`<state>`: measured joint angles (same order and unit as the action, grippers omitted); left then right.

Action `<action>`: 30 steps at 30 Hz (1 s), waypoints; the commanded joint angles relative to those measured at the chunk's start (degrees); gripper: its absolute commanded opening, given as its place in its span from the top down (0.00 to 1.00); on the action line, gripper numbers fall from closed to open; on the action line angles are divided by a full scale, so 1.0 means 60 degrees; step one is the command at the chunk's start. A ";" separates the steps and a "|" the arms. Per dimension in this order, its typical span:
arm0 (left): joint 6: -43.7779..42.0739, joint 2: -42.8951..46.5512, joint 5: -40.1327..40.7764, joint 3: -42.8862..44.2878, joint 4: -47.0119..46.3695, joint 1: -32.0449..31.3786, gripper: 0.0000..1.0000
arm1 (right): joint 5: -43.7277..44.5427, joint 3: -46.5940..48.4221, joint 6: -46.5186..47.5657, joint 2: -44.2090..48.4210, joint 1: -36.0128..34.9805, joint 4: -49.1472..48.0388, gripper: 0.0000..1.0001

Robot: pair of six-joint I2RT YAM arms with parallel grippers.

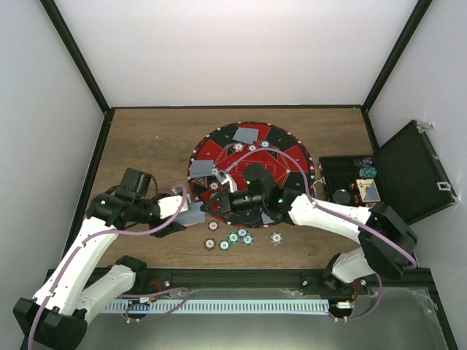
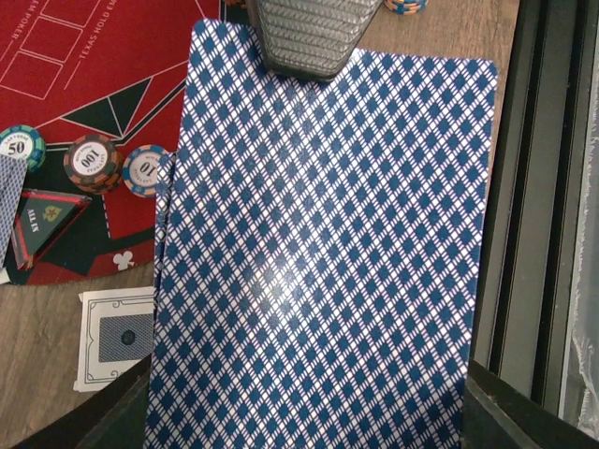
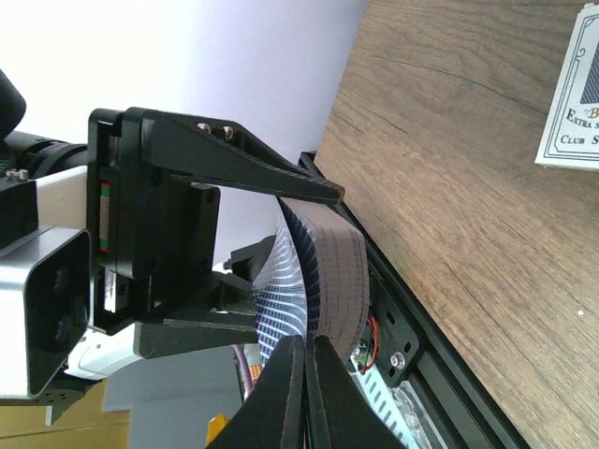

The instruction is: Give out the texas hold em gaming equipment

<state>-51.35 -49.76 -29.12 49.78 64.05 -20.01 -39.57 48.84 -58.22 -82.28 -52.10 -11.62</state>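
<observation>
left of the round red-and-black mat (image 1: 288,157), just off its near rim, the left gripper (image 1: 191,214) has its jaws clenched on a deck of playing cards (image 1: 194,216). in the left wrist view the deck (image 2: 318,253) fills most of the frame with its blue diamond-patterned back showing, and one ribbed finger (image 2: 309,37) lies over its far end. beside the deck, three striped poker chips sit in a row at the mat's edge (image 2: 75,56): a 50 chip (image 2: 19,145), a 100 chip (image 2: 94,161) and a 10 chip (image 2: 147,168). a white-bordered card (image 2: 117,337) lies flat on the wooden worktop (image 1: 146,138) just off the mat.

over the mat's near edge, the right gripper (image 1: 217,205) meets the deck. its jaws (image 3: 306,351) are pressed shut on an outer card (image 3: 281,290) that bows away from the deck's edge (image 3: 337,281).

on the mat, three grey-blue cards (image 1: 248,135) (image 1: 201,169) lie face down. just in front of the mat, loose chips (image 1: 233,238) are scattered on the worktop.

well right of the mat, a black hinged case (image 1: 412,171) stands open.
</observation>
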 commanded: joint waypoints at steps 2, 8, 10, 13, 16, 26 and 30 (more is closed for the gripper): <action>-0.0124 0.0093 0.0201 0.0153 0.0003 0.0042 0.91 | 0.0132 0.0010 0.0000 0.0567 0.0108 0.0335 0.99; -0.0223 0.0163 0.0312 0.0043 0.0018 0.0044 0.91 | 0.0062 -0.0238 0.0051 0.1150 0.0540 0.0566 0.99; -0.0239 0.0172 0.0319 0.0022 0.0013 0.0041 0.91 | -0.0106 -0.0353 0.0094 0.1306 0.0774 0.0639 0.99; -0.0299 0.0187 0.0370 -0.0001 0.0016 0.0040 0.91 | -0.0386 -0.0380 0.0288 0.1415 0.1056 0.0954 0.99; -0.0344 0.0210 0.0434 -0.0027 0.0031 0.0041 0.91 | -0.0624 -0.0305 0.0596 0.1432 0.1265 0.1413 0.99; -0.0405 0.0266 0.0586 -0.0079 0.0088 0.0040 0.91 | -0.0440 -0.1193 0.2717 0.2973 0.4251 0.4957 0.99; -0.0415 0.0240 0.0568 -0.0058 0.0077 0.0039 0.91 | -0.0338 -0.2231 0.3182 0.3467 0.5322 0.5601 0.99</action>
<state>-52.80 -48.80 -25.15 49.56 64.47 -19.90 -42.04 40.05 -44.51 -63.51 -24.45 12.93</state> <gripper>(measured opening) 0.635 0.007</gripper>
